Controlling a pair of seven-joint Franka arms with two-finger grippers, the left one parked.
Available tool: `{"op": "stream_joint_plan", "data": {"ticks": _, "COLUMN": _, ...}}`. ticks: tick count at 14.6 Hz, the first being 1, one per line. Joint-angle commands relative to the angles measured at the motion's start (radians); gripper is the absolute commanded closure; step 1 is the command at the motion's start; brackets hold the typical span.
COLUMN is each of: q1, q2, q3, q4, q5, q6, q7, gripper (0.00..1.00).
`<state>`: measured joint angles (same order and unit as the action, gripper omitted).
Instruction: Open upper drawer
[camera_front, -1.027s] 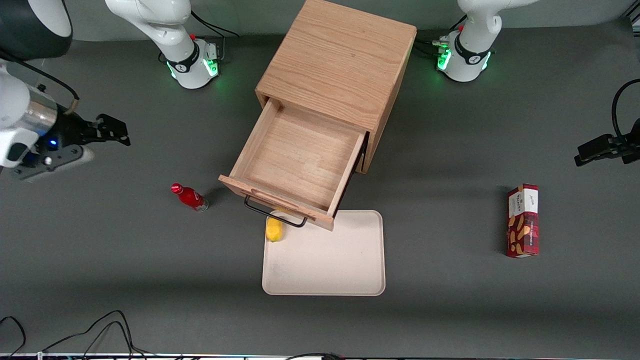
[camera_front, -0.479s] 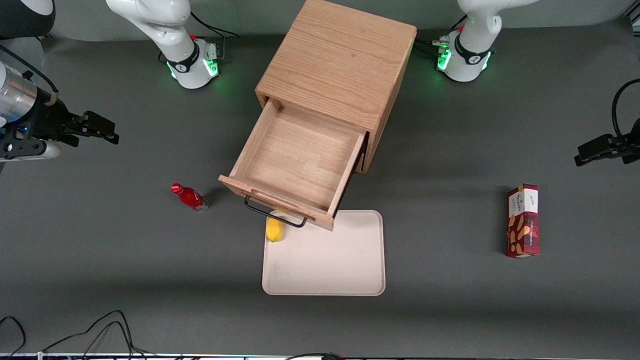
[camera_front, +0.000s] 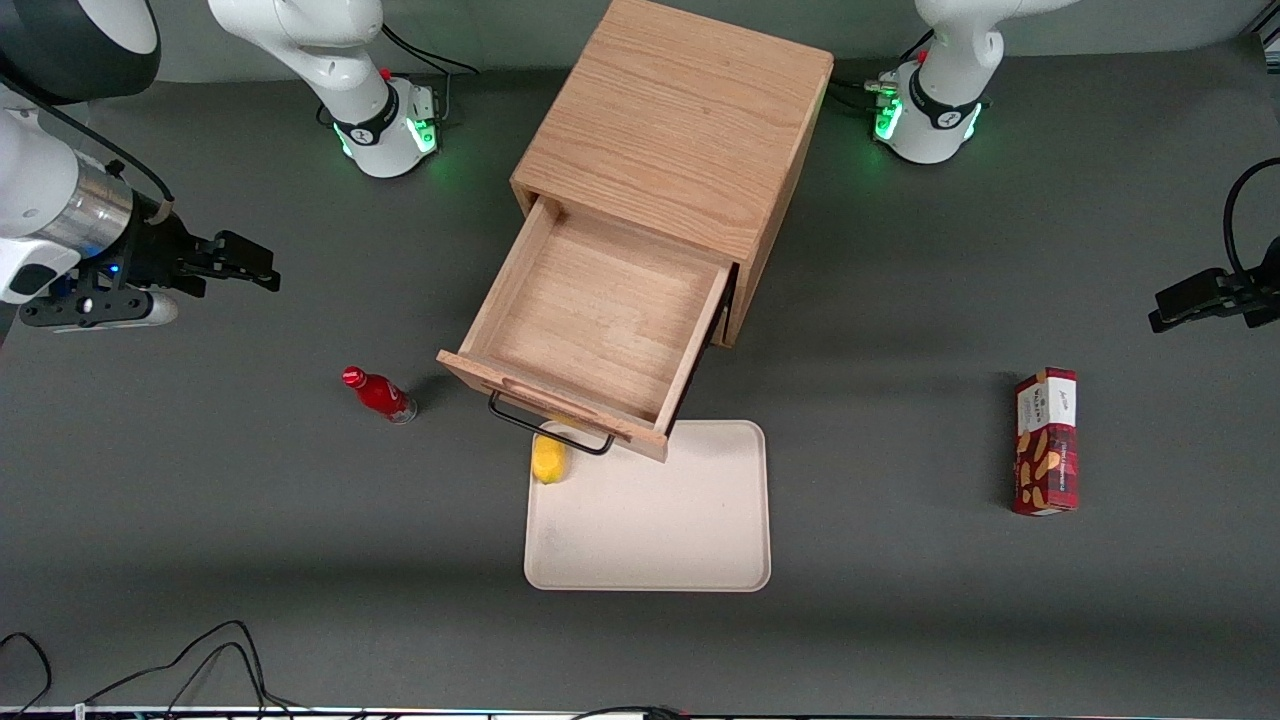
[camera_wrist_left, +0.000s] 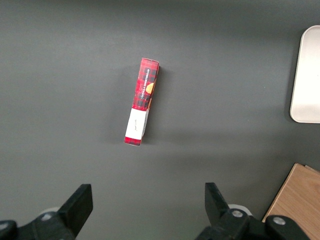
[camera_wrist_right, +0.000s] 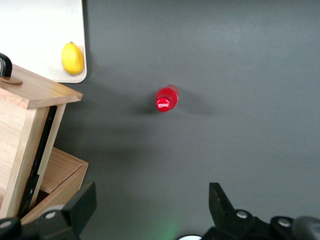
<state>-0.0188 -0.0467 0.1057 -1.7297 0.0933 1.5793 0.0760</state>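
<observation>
The upper drawer (camera_front: 600, 330) stands pulled well out of the wooden cabinet (camera_front: 675, 130) at the middle of the dark bench (camera_front: 900, 600), its tray bare inside and its black wire handle (camera_front: 550, 425) hanging over the edge of a cream tray (camera_front: 650, 520) that lies nearer the front camera. A lemon (camera_front: 547, 460) sits on that tray's corner, just under the handle, touching the rim area at about 7 o'clock from the drawer front. A red bottle (camera_front: 380, 394) stands on the bench beside the drawer front, toward the working arm's end, apart from both drawer and tray. A red snack box (camera_front: 1046, 441) lies well apart toward the parked arm's end. Loose black cables (camera_front: 180, 670) curl at the bench edge nearest the camera. The gripper (camera_front: 245, 262) hangs above bare bench toward the working arm's end, at roughly 9 o'clock from the cabinet and well clear of the handle, with the arm's wrist pointing nearly straight down. In the right wrist view its jaws are spread wide with nothing between them, the bottle (camera_wrist_right: 166, 99) below.
</observation>
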Motion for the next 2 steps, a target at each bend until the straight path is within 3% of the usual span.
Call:
{"op": "stream_joint_plan", "data": {"ticks": 1, "q1": 0.114, "q2": -0.039, "q3": -0.127, "q4": -0.015, "q5": 0.011, "q6": -0.027, "q7": 0.013, "gripper": 0.0}}
{"op": "stream_joint_plan", "data": {"ticks": 2, "q1": 0.112, "q2": -0.039, "q3": -0.129, "q4": -0.01, "q5": 0.011, "q6": -0.038, "q7": 0.011, "gripper": 0.0}}
